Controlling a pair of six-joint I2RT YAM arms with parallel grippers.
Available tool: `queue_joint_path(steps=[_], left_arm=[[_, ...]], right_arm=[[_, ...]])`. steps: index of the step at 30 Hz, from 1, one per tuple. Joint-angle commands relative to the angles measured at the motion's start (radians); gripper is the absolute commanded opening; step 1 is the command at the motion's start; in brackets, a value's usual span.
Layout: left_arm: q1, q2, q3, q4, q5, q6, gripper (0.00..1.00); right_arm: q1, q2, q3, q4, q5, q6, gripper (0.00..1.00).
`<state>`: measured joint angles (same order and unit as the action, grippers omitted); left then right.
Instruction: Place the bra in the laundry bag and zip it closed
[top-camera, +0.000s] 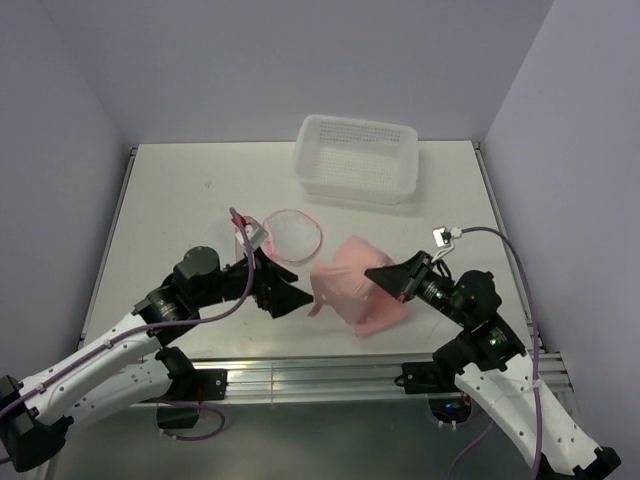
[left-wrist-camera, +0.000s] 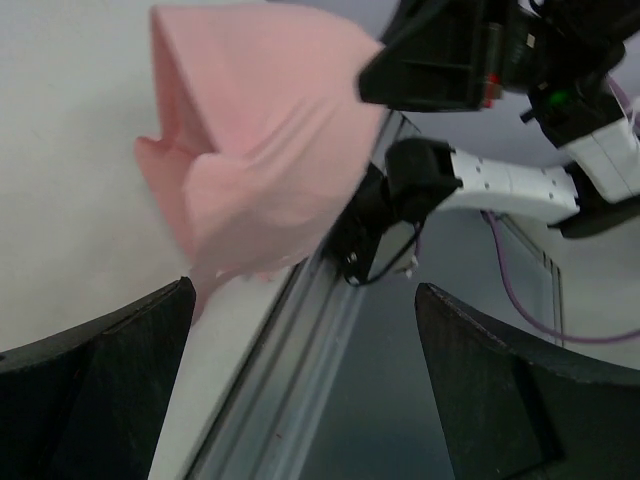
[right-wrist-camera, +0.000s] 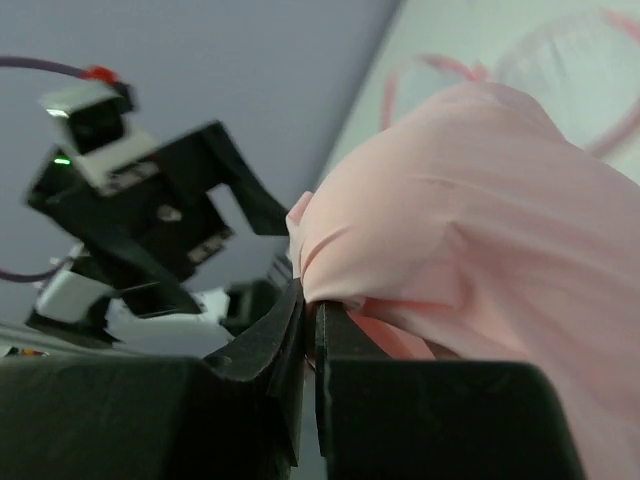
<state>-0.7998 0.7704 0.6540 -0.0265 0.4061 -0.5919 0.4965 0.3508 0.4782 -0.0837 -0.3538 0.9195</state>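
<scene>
The light-pink bra (top-camera: 352, 283) hangs in a bunched heap near the table's front edge, gripped by my right gripper (top-camera: 383, 282), which is shut on its fabric (right-wrist-camera: 440, 250). In the left wrist view the bra (left-wrist-camera: 250, 160) hangs ahead and up-left of my open, empty left gripper (left-wrist-camera: 300, 380). My left gripper (top-camera: 292, 297) is just left of the bra. The laundry bag (top-camera: 290, 234), a round mesh pouch with a pink zipper rim, lies open on the table behind the left gripper; its rim shows in the right wrist view (right-wrist-camera: 560, 50).
A white perforated basket (top-camera: 357, 157) stands at the back of the table. The table's front metal rail (left-wrist-camera: 290, 350) runs under my left gripper. The walls close in on both sides.
</scene>
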Motion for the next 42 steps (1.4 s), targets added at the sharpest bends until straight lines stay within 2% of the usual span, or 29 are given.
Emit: queue_joint_path(steps=[1, 3, 4, 5, 6, 7, 8, 10, 14, 15, 17, 18, 20, 21, 22, 24, 25, 26, 29, 34, 37, 42], left_arm=[[-0.084, 0.009, -0.046, 0.03, -0.021, -0.012, 0.99], [-0.145, 0.024, -0.057, 0.03, -0.078, -0.022, 0.99], [-0.157, 0.03, -0.057, 0.043, -0.105, -0.025, 0.99], [-0.164, 0.03, -0.048, 0.052, -0.116, -0.031, 0.99], [-0.164, 0.032, -0.037, 0.054, -0.131, -0.035, 0.99], [-0.164, 0.039, -0.019, 0.031, -0.198, -0.034, 0.99], [-0.164, 0.049, 0.024, 0.011, -0.232, -0.029, 0.99], [-0.164, 0.085, 0.08, -0.076, -0.321, -0.011, 0.99], [-0.159, 0.136, 0.203, -0.151, -0.449, 0.032, 0.99], [-0.154, 0.147, 0.214, -0.161, -0.47, 0.033, 0.99], [-0.122, 0.15, 0.236, -0.179, -0.493, 0.035, 0.99], [-0.108, 0.141, 0.236, -0.182, -0.492, 0.034, 0.98], [-0.066, 0.119, 0.23, -0.185, -0.495, 0.027, 0.97], [-0.052, 0.089, 0.226, -0.19, -0.497, 0.026, 0.97], [-0.026, 0.072, 0.222, -0.191, -0.494, 0.027, 0.97], [-0.009, 0.034, 0.21, -0.205, -0.492, 0.029, 0.96], [-0.001, 0.021, 0.208, -0.211, -0.497, 0.029, 0.96], [-0.001, 0.012, 0.204, -0.216, -0.498, 0.029, 0.96], [0.002, -0.016, 0.211, -0.239, -0.504, 0.035, 0.96], [0.002, -0.02, 0.219, -0.265, -0.529, 0.05, 0.96], [0.005, -0.023, 0.208, -0.263, -0.536, 0.047, 0.96], [0.008, -0.034, 0.211, -0.265, -0.535, 0.05, 0.95]], right_arm=[[0.007, -0.036, -0.078, -0.228, -0.05, 0.032, 0.0], [0.007, -0.009, -0.107, -0.232, -0.03, 0.004, 0.01], [0.007, 0.013, -0.11, -0.234, -0.004, -0.017, 0.08], [0.007, 0.06, -0.104, -0.252, 0.047, -0.077, 0.29], [0.007, 0.082, -0.069, -0.287, 0.106, -0.117, 0.42], [0.007, 0.1, -0.05, -0.301, 0.24, -0.161, 0.54], [0.007, 0.143, -0.005, -0.32, 0.286, -0.227, 0.61], [0.008, 0.181, 0.054, -0.356, 0.256, -0.316, 0.62], [0.059, 0.255, 0.19, -0.482, 0.332, -0.404, 0.77], [0.086, 0.255, 0.201, -0.519, 0.351, -0.419, 0.76], [0.135, 0.263, 0.209, -0.531, 0.351, -0.444, 0.65], [0.202, 0.276, 0.206, -0.539, 0.351, -0.438, 0.61], [0.299, 0.342, 0.185, -0.535, 0.36, -0.417, 0.58], [0.403, 0.368, 0.169, -0.509, 0.396, -0.41, 0.56], [0.448, 0.394, 0.154, -0.49, 0.421, -0.397, 0.54], [0.516, 0.494, 0.128, -0.441, 0.479, -0.383, 0.55], [0.548, 0.522, 0.119, -0.421, 0.508, -0.372, 0.6], [0.554, 0.574, 0.112, -0.407, 0.532, -0.366, 0.71], [0.559, 0.646, 0.097, -0.349, 0.608, -0.363, 0.8], [0.602, 0.831, 0.131, -0.312, 0.59, -0.372, 0.75], [0.657, 0.91, 0.174, -0.315, 0.616, -0.367, 0.69], [0.674, 1.017, 0.24, -0.347, 0.674, -0.35, 0.63]])
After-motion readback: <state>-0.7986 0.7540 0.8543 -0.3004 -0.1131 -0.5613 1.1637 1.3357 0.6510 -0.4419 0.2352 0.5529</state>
